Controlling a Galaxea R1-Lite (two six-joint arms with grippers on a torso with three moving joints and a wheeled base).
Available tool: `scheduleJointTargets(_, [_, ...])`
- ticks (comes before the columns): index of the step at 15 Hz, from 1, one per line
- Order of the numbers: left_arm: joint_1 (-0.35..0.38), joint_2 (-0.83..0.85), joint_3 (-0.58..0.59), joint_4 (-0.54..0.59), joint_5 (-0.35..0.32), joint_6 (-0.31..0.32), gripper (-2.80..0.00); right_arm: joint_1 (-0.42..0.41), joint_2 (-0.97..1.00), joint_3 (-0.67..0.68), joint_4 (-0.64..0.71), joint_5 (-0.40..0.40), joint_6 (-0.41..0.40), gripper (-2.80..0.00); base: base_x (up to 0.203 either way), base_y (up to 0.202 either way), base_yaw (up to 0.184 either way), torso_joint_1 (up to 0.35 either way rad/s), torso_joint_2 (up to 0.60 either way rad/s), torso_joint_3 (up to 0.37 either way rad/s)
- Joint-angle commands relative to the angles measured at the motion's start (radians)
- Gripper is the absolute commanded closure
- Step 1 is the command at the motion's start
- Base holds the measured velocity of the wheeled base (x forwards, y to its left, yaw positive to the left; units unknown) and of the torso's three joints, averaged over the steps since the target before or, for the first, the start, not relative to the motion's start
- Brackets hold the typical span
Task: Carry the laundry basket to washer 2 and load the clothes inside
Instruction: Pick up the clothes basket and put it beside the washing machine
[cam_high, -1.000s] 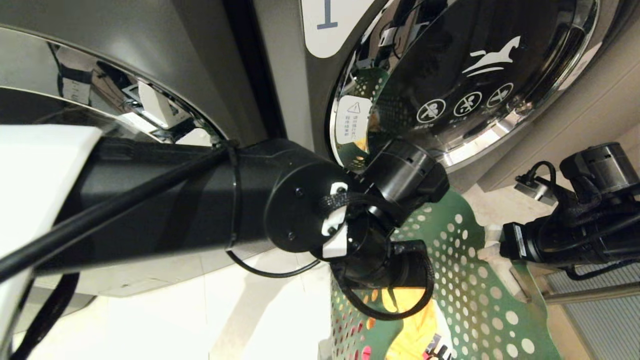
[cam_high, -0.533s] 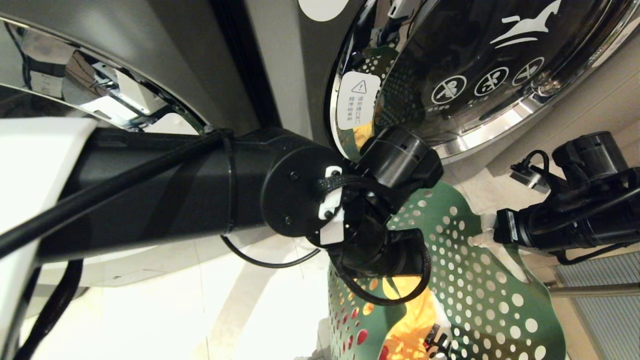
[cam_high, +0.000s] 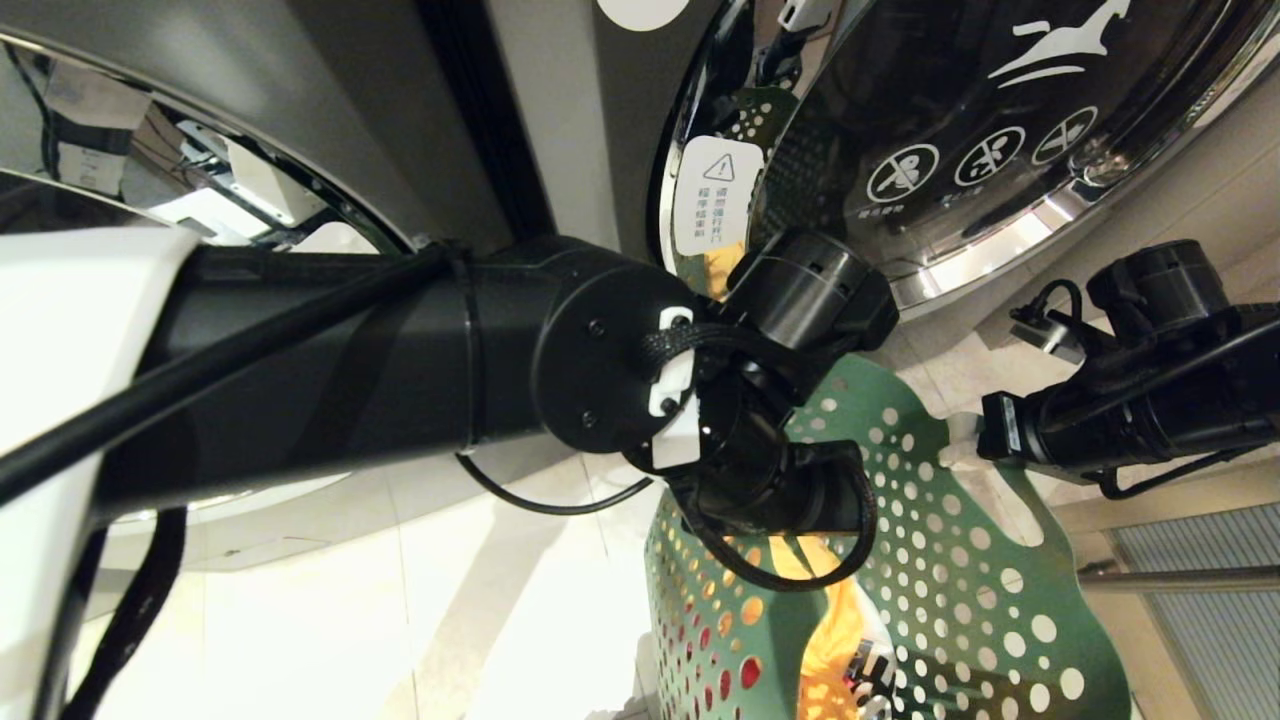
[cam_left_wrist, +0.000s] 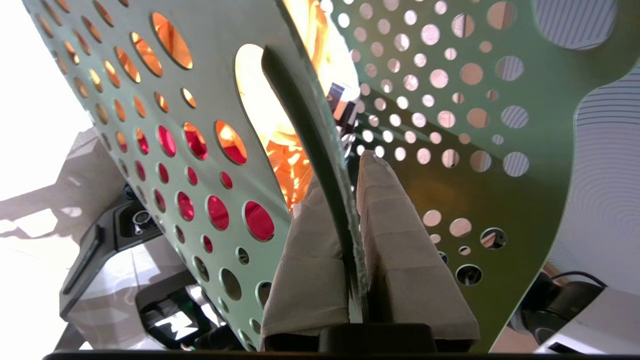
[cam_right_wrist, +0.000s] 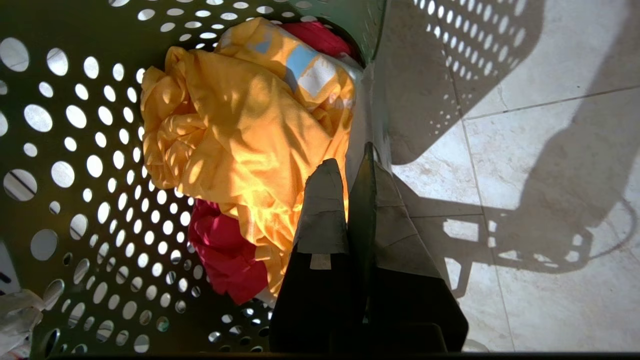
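While both arms are reaching down to the laundry basket (cam_high: 940, 600), each claw is pinching its rim: the left claw (cam_left_wrist: 350, 200) is clamped on the near edge beside a handle cut-out, and the right claw (cam_right_wrist: 357, 172) is clamped on the opposite edge. Inside the basket two garments are lying, a yellow-orange one (cam_right_wrist: 240, 140) over a red-pink one (cam_right_wrist: 225, 250). Beyond the basket two grey washers are standing, the nearer round door (cam_high: 950, 150) right above the rim.
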Motion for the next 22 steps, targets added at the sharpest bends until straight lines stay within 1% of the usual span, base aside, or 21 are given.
scheduleJointTargets(1, [0.0,-0.004,-0.004,-0.005,0.001,-0.002,0.0,-0.01,0.013,-0.044,0.031,0.004,0.0,0.0,0.0,0.0,0.0,0.0,0.0,0.0])
scheduleJointTargets(5, [-0.002,-0.01,-0.004,-0.023,0.001,-0.001,0.0,-0.019,0.008,-0.089,0.049,0.005,-0.002,0.0,0.0,0.0,0.0,0.0,0.0,0.0])
scheduleJointTargets(12, [-0.005,0.032,-0.003,-0.01,0.012,-0.009,0.0,-0.018,0.012,-0.091,0.062,0.005,-0.005,0.0,0.0,0.0,0.0,0.0,0.0,0.0])
scheduleJointTargets(13, [-0.005,0.052,-0.003,-0.011,0.038,-0.013,0.0,-0.018,0.015,-0.091,0.071,0.005,-0.007,0.0,0.0,0.0,0.0,0.0,0.0,0.0])
scheduleJointTargets(14, [-0.005,0.078,-0.003,-0.011,0.071,-0.025,0.0,-0.016,0.021,-0.084,0.076,0.005,-0.028,0.0,0.0,0.0,0.0,0.0,0.0,0.0])
scheduleJointTargets(16, [-0.002,0.121,-0.003,-0.015,0.095,-0.049,0.0,-0.015,0.043,-0.074,0.078,0.005,-0.078,0.0,0.0,0.0,0.0,0.0,0.0,0.0])
scheduleJointTargets(18, [0.0,0.159,-0.003,-0.02,0.12,-0.061,0.0,-0.008,0.071,-0.078,0.077,0.003,-0.084,0.0,0.0,0.0,0.0,0.0,0.0,0.0])
scheduleJointTargets(20, [0.006,0.207,-0.003,-0.022,0.192,-0.067,0.0,0.001,0.103,-0.08,0.076,0.002,-0.093,0.0,0.0,0.0,0.0,0.0,0.0,0.0])
scheduleJointTargets(22, [0.026,0.232,-0.003,-0.026,0.211,-0.068,0.0,0.007,0.138,-0.076,0.076,0.0,-0.137,0.0,0.0,0.0,0.0,0.0,0.0,0.0])
